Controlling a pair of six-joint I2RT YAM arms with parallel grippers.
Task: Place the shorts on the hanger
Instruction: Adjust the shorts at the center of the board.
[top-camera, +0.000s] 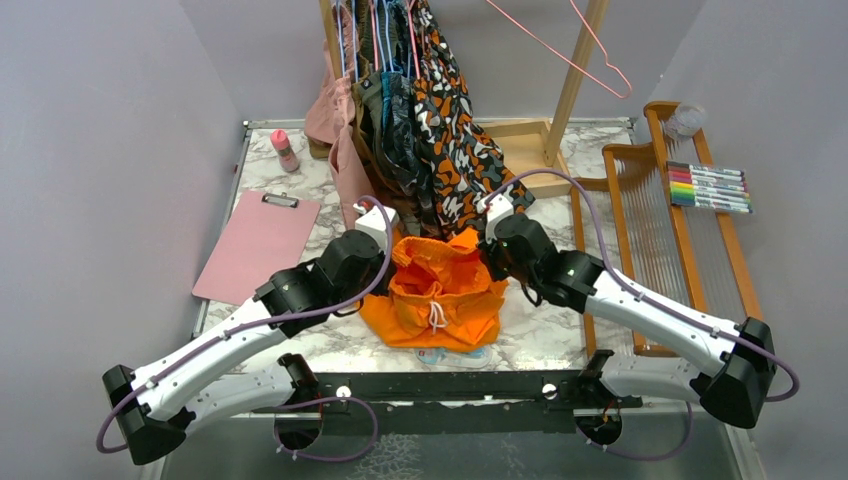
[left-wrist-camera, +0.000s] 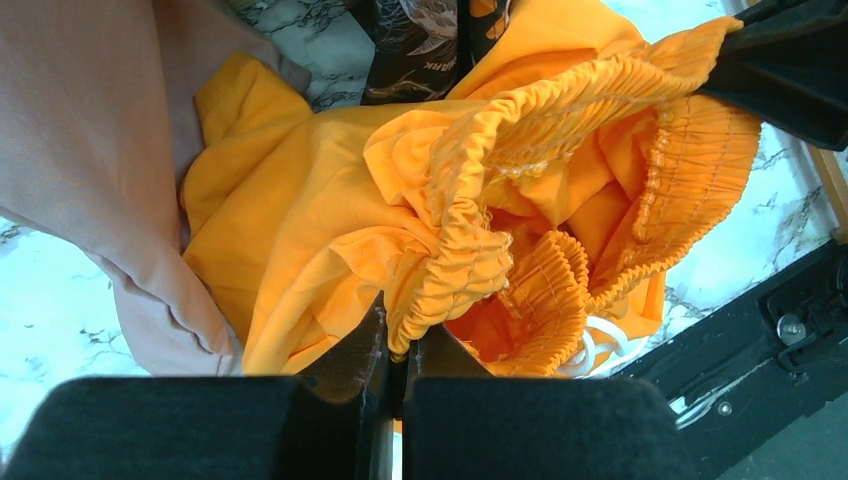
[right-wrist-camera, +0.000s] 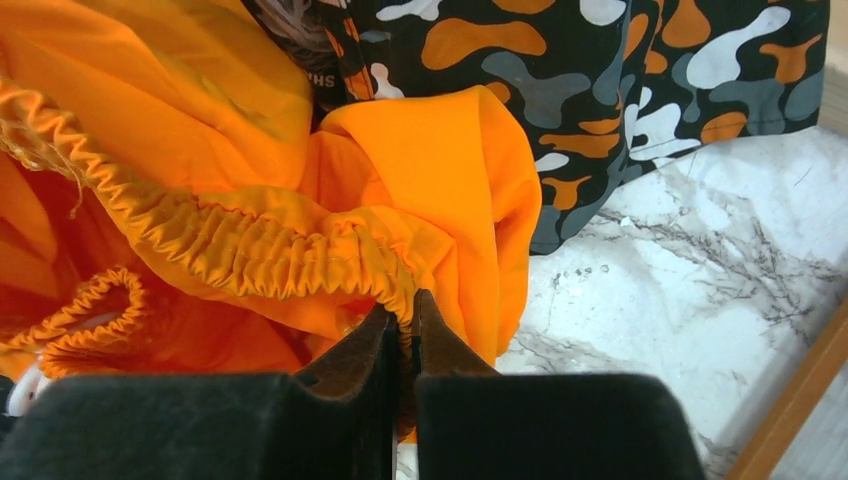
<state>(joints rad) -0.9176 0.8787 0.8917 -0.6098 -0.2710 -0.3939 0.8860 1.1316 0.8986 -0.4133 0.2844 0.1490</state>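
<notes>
The bright orange shorts lie bunched on the marble table between my two grippers, white drawstring toward the near edge. My left gripper is shut on the gathered waistband at the shorts' left side; in the left wrist view the elastic is pinched between the jaws. My right gripper is shut on the waistband at the right side, and the right wrist view shows that band clamped at the tips. The pink wire hanger hangs tilted at the upper right, apart from the shorts.
Patterned and pink garments hang on a rack right behind the shorts. A wooden post stands at the back. A wooden frame with markers lies right. A pink clipboard and a small bottle sit left.
</notes>
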